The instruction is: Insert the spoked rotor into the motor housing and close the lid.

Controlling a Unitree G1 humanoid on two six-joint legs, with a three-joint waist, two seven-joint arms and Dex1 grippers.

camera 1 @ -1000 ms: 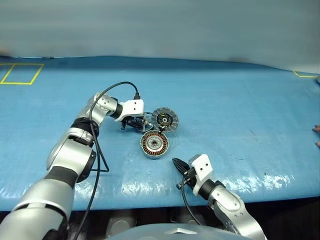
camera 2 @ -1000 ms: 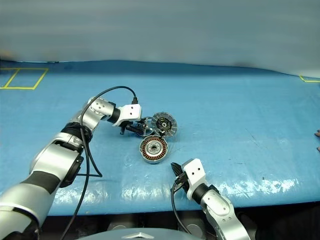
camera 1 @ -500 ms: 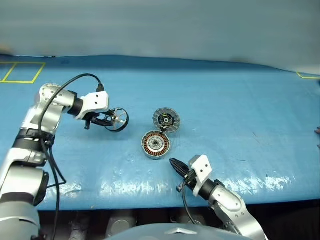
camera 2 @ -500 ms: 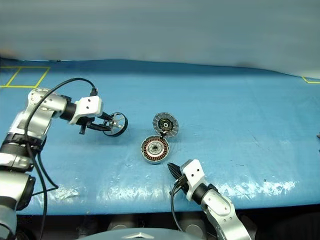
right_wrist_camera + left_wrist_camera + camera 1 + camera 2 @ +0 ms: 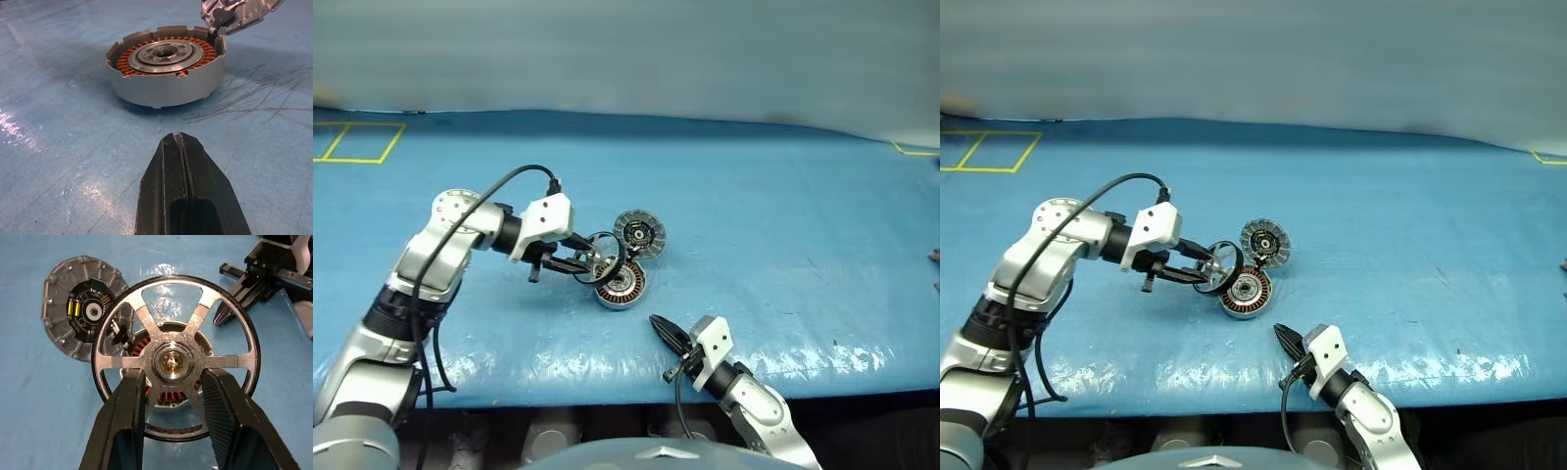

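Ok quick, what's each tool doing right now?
Left tool: closed on the rotor, holding it over the housing.
Right tool: shut, holding nothing.

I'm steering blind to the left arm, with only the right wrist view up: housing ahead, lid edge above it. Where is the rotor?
Observer: The left gripper holds the rotor, fingers clamped on either side of the hub.
Operator: Is it over the housing?
Observer: Above the housing, overlapping its far-left edge in the head view and tilted, not seated; the left wrist view shows windings through the spokes.
Operator: Lid clear?
Observer: Yes, the lid stands open behind the housing, its segmented face with the black centre toward the camera.
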